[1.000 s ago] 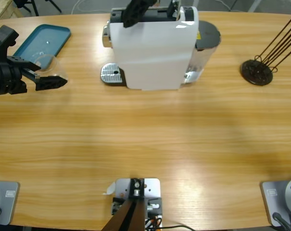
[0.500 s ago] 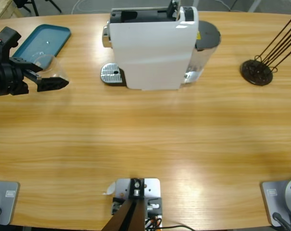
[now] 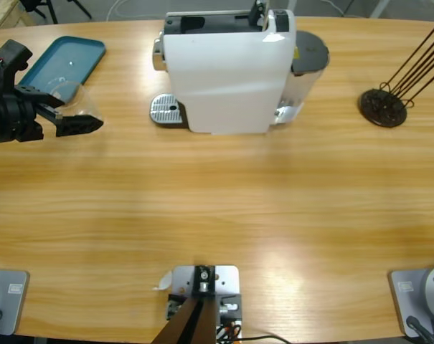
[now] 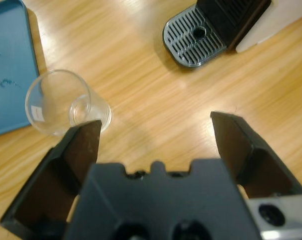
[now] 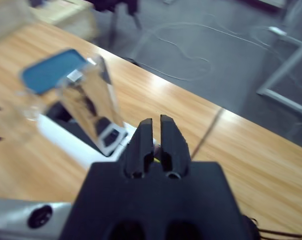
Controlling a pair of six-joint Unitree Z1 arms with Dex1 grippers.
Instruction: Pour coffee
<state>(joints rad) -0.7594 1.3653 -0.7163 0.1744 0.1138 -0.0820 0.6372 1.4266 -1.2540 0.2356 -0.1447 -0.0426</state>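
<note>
1. Left gripper [image 4: 153, 130] at the table's [image 3: 217, 201] left edge, jaws spread wide, nothing clamped between them; in the high view [image 3: 79, 122] pointing toward the coffee machine [image 3: 227, 72].
2. One clear glass [image 4: 63, 102] just ahead of the left-hand jaw in the wrist view, outside the gap and not gripped; whether jaw tip and glass touch, cannot tell. In the high view [image 3: 77, 100], right beside the jaws.
3. One teal tray [image 4: 8, 65] next to the glass on the side away from the machine, lying near the table's far left edge [image 3: 62, 61].
4. One silver drip grate [image 4: 193, 36] ahead of the open jaws and toward the right-hand jaw, well apart from them, with bare wood in between; in the high view [image 3: 168, 111] at the foot of the white machine.
5. Wide bare stretch of tabletop from the left gripper across the whole near half of the table.
6. One black stand with thin rods [image 3: 389, 100] far off toward the right edge of the table.
7. Right gripper [image 5: 155, 131] raised above the table, jaws pressed nearly together with only a slit between, holding nothing; out of sight in the high view. Below and beyond its tips, blurred: the machine's top, the teal tray, the table's far edge and grey floor with cables [image 5: 190, 50].
</note>
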